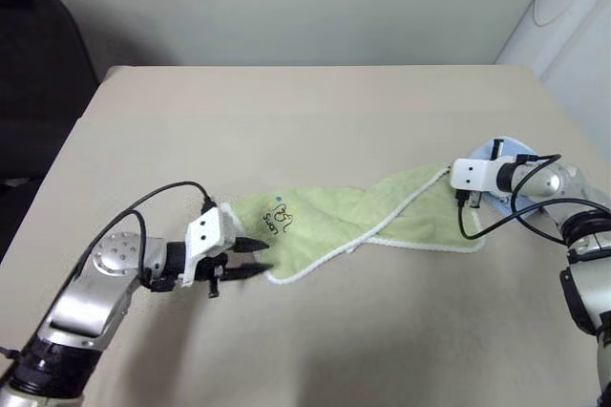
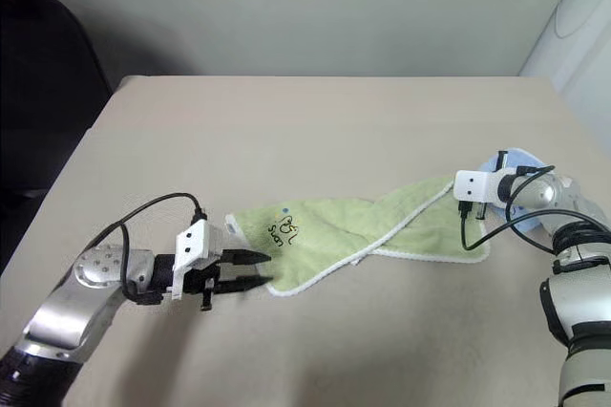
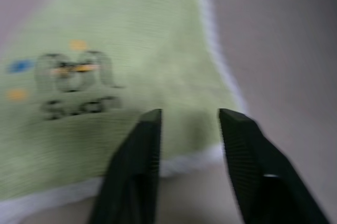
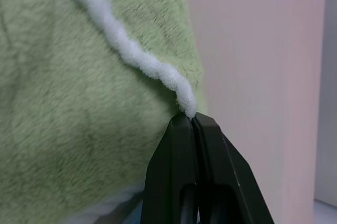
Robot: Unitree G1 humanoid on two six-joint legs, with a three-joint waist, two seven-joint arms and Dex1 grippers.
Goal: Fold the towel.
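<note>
On the beige table (image 1: 286, 111) the light green towel (image 1: 334, 221) lies twisted at its middle, long axis running left to right, logo end toward the left gripper (image 1: 256, 259), whose fingers stand parted at its near edge, while the right gripper (image 4: 190, 121) pinches the white-edged far corner.

Silver arms, white wrist blocks, looping black cables, black fingers (image 1: 250, 259)

Light green, white-edged towel (image 1: 382, 216)
</note>
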